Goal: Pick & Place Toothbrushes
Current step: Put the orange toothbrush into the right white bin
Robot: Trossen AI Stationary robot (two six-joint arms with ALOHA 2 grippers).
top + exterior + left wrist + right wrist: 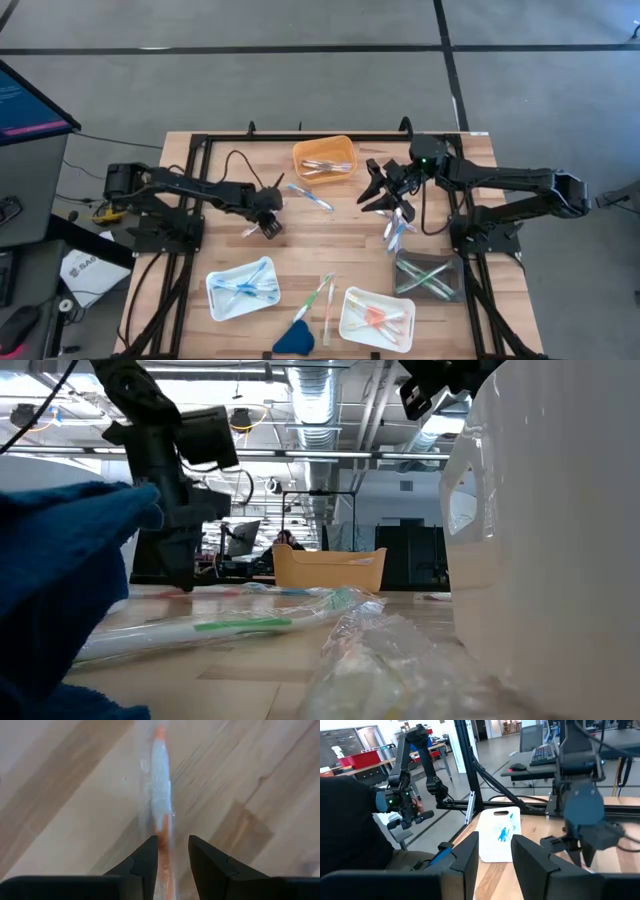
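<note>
An orange toothbrush [161, 785] in a clear wrapper lies flat on the wooden table [330, 240]. My left gripper [173, 851] points steeply down over its near end, open, one finger on each side; whether a finger touches it I cannot tell. In the high view this gripper [268, 228] is left of centre with the toothbrush [250, 231] beside it. In the low view its fingertips [180, 582] are close to the tabletop. My right gripper [495, 855] is held high and level just right [368, 192] of centre, open, nothing between its fingers.
An orange tray [323, 157] stands at the far edge. A white tray with blue brushes [243, 287], a white tray with orange ones [377, 318] and a dark tray with green ones [430, 275] sit nearer. Loose toothbrushes lie mid-table [310, 195], [325, 295], [398, 228]. A dark-blue cloth [295, 338] lies near the front.
</note>
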